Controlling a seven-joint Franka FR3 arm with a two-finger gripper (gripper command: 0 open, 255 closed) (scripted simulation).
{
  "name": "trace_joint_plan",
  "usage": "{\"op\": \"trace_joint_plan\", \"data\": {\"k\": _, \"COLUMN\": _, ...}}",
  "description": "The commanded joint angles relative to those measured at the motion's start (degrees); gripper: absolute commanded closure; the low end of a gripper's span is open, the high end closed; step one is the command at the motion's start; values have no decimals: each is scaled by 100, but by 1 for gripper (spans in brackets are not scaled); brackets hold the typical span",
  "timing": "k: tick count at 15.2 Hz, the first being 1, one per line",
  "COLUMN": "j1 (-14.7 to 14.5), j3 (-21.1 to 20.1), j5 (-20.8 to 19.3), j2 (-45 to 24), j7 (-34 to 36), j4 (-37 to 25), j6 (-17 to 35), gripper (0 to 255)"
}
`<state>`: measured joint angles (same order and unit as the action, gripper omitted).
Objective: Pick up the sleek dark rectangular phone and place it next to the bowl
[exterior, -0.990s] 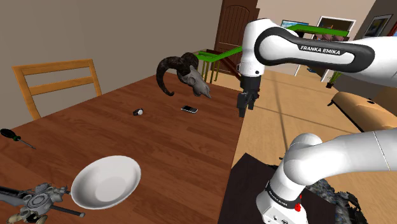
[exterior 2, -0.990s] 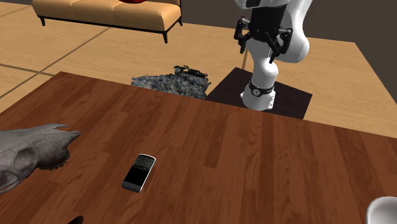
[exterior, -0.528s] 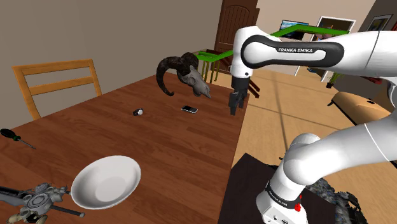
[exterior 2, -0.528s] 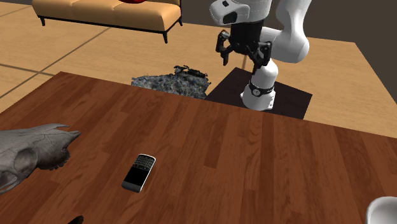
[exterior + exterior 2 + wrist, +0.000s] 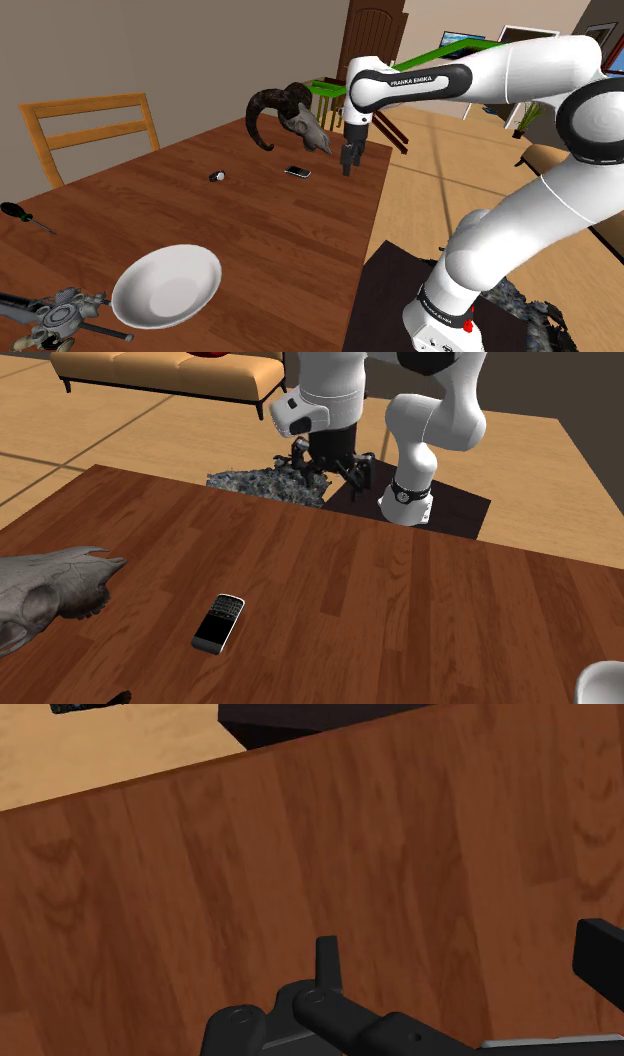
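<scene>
With fingers apart, the tool (image 5: 348, 160) is held above the tabletop (image 5: 250, 230) edge; the phone (image 5: 297, 172) lies flat at its nine o'clock in the shoulder view. The skull (image 5: 290, 115) near the phone's twelve o'clock could be struck, or the thin phone merely pushed.

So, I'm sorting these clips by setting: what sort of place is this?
Probably a home's dining and living area: a wooden table with a chair at it, a tan sofa across the wood floor, and a dark door.
</scene>
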<state>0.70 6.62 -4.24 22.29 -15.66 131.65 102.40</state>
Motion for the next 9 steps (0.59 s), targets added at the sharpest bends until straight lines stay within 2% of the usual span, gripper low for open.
{"op": "trace_joint_plan", "data": {"k": 1, "j1": -6, "j3": 104, "j5": 12, "j2": -377, "j7": -243, "j4": -169, "j6": 253, "gripper": 0}}
{"op": "trace_joint_plan", "data": {"k": 9, "j1": -2, "j3": 373, "j5": 321, "j2": -2123, "j7": -1210, "j4": -1409, "j6": 886, "gripper": 0}}
